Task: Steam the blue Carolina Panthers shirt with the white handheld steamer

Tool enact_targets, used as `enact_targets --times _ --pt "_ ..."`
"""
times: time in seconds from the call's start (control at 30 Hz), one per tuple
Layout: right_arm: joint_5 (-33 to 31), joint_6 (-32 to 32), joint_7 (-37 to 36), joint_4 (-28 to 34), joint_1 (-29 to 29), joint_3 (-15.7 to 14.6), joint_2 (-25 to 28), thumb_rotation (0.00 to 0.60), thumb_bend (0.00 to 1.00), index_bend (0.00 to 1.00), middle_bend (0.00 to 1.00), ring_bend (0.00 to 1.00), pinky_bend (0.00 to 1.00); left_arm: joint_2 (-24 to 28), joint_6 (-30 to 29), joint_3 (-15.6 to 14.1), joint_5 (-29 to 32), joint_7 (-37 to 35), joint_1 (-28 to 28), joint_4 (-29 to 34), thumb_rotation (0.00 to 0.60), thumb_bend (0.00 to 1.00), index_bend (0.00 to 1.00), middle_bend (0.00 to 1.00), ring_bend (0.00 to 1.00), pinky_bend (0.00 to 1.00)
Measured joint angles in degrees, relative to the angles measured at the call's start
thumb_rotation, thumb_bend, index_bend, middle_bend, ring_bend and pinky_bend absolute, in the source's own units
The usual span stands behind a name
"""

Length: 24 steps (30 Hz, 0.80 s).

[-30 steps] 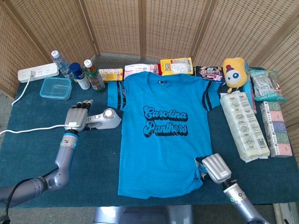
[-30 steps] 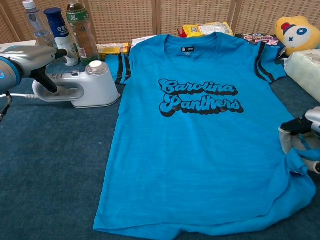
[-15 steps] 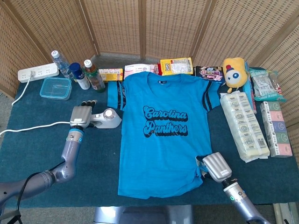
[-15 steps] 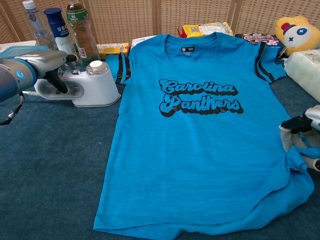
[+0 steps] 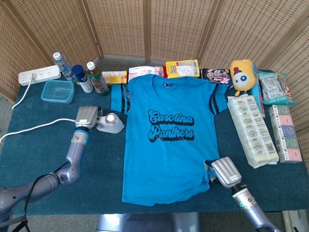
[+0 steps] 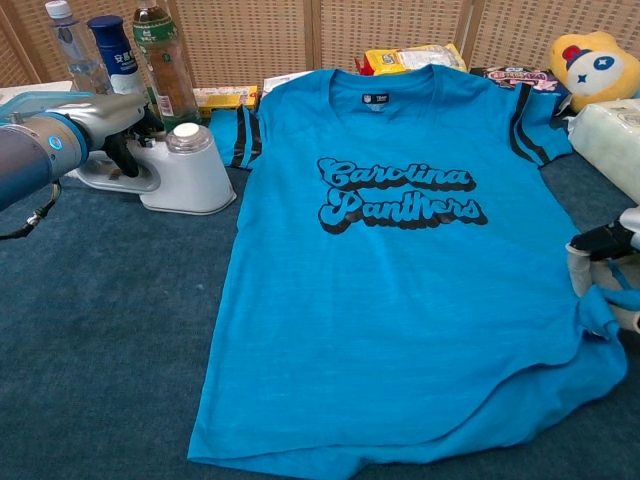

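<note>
Nearest, right hand [image 5: 225,173] pinches the hem of the blue shirt [image 5: 166,140], bunching that corner, fingers [image 6: 600,243] closed on cloth. Lies otherwise flat across the middle of the desk [image 5: 38,154], logo up. Further back on the left, left hand [image 5: 86,117] has slid forward over the handle of the white steamer [image 6: 180,170], fingers now curled round it where a second ago they hovered spread above. Looks like the grasp is nearly secured, so lifting the steamer toward the shirt probably comes next. Beyond, bottles [image 5: 94,77] and snack packets along the far edge.
</note>
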<state>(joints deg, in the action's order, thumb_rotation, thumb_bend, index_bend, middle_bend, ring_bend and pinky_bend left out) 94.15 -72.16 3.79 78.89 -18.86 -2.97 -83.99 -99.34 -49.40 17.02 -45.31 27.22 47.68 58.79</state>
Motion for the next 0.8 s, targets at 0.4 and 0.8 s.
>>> enact_targets --times 0.4,0.8 --pt "0.1 -0.4 0.0 0.2 0.1 0.0 0.1 0.600 0.51 0.72 0.69 0.76 0.89 5.2 4.0 1.2 -5.2 -15.2 -2.6 6.4 0.600 0.47 0.60 0.72 0.68 0.77" --pt "-0.1 -0.1 0.3 1.5 0.0 0.1 0.4 0.600 0.51 0.72 0.69 0.76 0.89 11.0 2.4 -0.4 -12.7 -19.3 -4.1 17.8 0.600 0.47 0.60 0.72 0.68 0.77"
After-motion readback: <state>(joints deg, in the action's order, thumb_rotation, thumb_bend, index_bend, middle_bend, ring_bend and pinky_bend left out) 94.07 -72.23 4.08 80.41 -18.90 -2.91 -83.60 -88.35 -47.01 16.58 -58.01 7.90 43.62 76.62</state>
